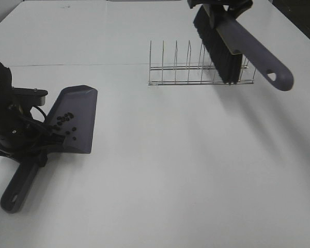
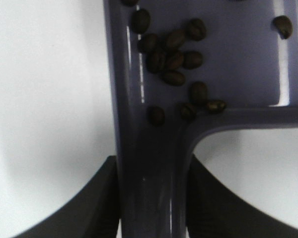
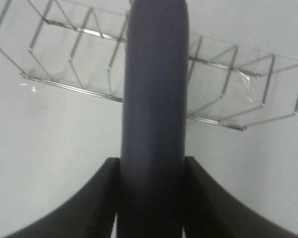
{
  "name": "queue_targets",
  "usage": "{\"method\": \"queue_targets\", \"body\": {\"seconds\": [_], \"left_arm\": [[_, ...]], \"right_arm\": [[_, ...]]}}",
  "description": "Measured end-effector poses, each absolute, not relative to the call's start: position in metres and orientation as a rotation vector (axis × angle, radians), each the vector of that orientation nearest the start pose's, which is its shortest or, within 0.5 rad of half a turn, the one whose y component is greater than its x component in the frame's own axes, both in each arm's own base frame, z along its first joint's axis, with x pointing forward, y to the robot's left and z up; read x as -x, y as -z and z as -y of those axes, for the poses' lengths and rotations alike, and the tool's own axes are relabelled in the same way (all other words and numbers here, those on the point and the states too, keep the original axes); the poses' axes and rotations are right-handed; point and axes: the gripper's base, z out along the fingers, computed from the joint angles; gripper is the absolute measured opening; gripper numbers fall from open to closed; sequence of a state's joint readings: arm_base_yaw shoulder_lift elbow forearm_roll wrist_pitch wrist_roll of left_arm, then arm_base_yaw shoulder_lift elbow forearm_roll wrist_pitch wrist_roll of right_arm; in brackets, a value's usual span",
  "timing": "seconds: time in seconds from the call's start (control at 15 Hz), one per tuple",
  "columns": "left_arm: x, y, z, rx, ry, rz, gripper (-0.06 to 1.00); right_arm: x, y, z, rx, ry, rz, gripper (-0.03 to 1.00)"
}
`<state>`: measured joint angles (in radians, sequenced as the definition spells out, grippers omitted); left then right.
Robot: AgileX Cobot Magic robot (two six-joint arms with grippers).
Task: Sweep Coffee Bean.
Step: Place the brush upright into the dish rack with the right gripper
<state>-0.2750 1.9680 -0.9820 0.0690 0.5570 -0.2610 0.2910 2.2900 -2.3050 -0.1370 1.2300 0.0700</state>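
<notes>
1. Your left tool (image 2: 151, 198) is clamped on the dustpan (image 1: 82, 103) handle, one finger on each side.
2. The coffee beans (image 2: 174, 57) lie inside the dustpan, most of them bunched at the handle end of the pan. They are just beyond your left tool's fingertips and apart from them.
3. The dustpan sits on the desk (image 1: 186, 170).
4. Your right tool (image 3: 151, 198) is clamped on the brush (image 1: 248, 44) handle. It is raised off the desk, well apart from the dustpan and beans.
5. The wire rack (image 1: 175, 70) also stands well apart from the dustpan.

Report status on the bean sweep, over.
Left jaws shut on dustpan handle. Right jaws shut on brush, bristles at wire rack. Coffee beans in dustpan.
</notes>
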Motion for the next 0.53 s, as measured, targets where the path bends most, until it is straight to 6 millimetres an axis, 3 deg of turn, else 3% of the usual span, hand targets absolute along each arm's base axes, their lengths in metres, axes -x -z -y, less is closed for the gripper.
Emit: {"method": "queue_targets", "body": {"seconds": [0.27, 0.53], "left_arm": [[-0.317, -0.096, 0.086, -0.106, -0.012, -3.018, 0.35], [-0.317, -0.096, 0.086, -0.108, -0.012, -3.017, 0.35]], "right_arm": [[-0.46, -0.266, -0.084, 0.203, 0.124, -2.803, 0.31], [-0.442, -0.229, -0.081, 0.181, 0.078, -2.963, 0.31]]}}
